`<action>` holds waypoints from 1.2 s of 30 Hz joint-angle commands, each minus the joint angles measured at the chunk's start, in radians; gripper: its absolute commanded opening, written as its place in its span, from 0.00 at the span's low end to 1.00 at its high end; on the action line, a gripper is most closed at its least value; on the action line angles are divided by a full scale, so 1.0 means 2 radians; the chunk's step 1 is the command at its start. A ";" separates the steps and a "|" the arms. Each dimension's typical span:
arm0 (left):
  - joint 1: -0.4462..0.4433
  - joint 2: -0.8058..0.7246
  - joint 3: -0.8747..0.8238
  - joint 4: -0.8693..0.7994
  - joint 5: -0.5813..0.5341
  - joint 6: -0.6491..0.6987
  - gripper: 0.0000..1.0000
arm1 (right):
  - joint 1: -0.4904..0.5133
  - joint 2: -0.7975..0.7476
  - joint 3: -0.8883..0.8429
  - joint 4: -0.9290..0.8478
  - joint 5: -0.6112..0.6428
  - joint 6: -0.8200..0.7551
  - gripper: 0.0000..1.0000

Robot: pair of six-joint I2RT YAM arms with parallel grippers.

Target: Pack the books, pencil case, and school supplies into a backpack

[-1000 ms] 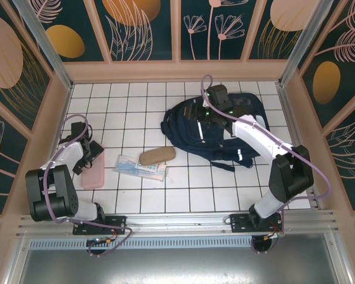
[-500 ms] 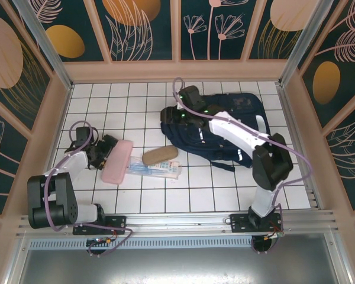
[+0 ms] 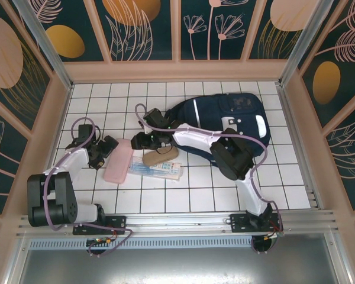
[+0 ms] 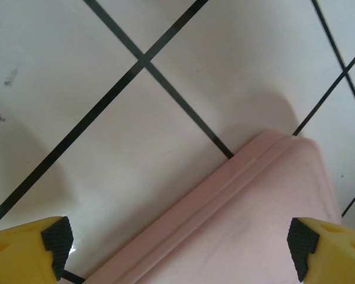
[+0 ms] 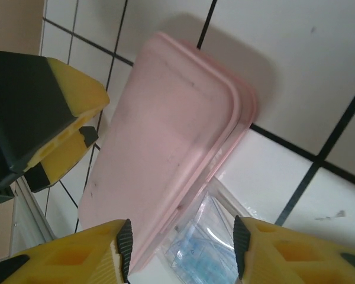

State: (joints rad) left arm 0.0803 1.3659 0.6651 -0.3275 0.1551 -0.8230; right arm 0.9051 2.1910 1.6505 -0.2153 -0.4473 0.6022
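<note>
The left claw (image 4: 178, 242) is released. Its black-padded fingertips (image 4: 56, 239) are spread wide, and a corner of the pink case (image 4: 242, 225) lies on the tiles ahead of them, clear of both pads. The right claw (image 5: 183, 251) has its jaws partway apart (nothing is pinched between the pads, as far as the wrist view lets me judge). It hangs above the same case, where the case's long edge meets the clear packet (image 5: 192, 245) of white and light-blue contents. I cannot tell whether the packet's edge is tucked under the case or only touches it.

From overhead, the case lies slantwise on the left part of the white-tiled surface (image 3: 106, 100). The left claw is just left of it and the right claw is just beside its far right end. A brown pouch (image 3: 161, 156) lies just right of the case, along the far edge of the packet. The navy backpack (image 3: 225, 115) lies flat at the far right, well apart from the case, and the right arm reaches leftward across its near edge.
</note>
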 commanded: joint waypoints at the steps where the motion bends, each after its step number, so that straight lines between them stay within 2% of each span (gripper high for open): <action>1: 0.001 -0.010 -0.017 -0.019 0.000 0.011 0.94 | 0.005 0.022 0.025 0.022 -0.027 0.019 0.50; 13: 0.001 -0.071 -0.055 -0.046 -0.008 -0.009 0.93 | 0.016 0.116 0.127 0.005 -0.053 0.036 0.48; 17: 0.001 -0.089 -0.071 -0.040 -0.004 -0.018 0.93 | 0.012 0.166 0.218 -0.005 -0.065 0.030 0.48; 21: 0.001 -0.093 -0.080 -0.033 0.012 -0.020 0.93 | 0.005 0.211 0.310 -0.065 -0.064 0.019 0.48; 23: 0.001 -0.097 -0.087 -0.024 0.019 -0.023 0.93 | 0.005 0.196 0.292 -0.075 -0.056 0.007 0.49; 30: 0.001 -0.098 -0.111 0.005 0.036 -0.029 0.89 | 0.016 0.105 0.123 -0.029 -0.055 0.008 0.50; 36: 0.001 -0.107 -0.111 0.020 0.034 -0.022 0.84 | 0.031 0.091 0.087 -0.019 -0.068 0.015 0.39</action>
State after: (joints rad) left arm 0.0860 1.1561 0.4652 -0.3336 0.1757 -0.8650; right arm 0.9421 2.4130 1.8496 -0.2497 -0.5526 0.6308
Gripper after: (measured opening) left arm 0.843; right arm 0.401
